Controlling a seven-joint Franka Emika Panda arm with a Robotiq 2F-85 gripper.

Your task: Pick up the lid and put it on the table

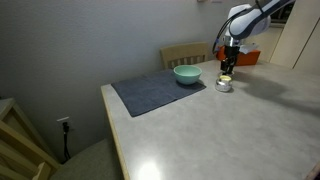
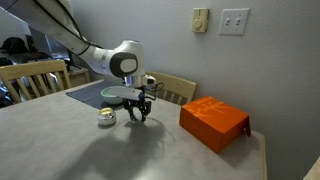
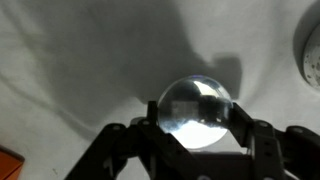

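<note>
Black fingers [image 3: 135,140] of the end effector [image 3: 196,113] fill the bottom of the wrist view, clamped on either side of the lid [image 3: 195,108], a shiny silvery dome held low over the pale worktop [image 3: 70,60]; whether it touches the surface cannot be told; just beside it in an exterior view stands a small round container [image 2: 106,118]; an orange box [image 2: 213,122] lies well apart on the other side; beyond, a teal bowl [image 1: 187,74] sits on a dark grey mat [image 1: 150,95].
</note>
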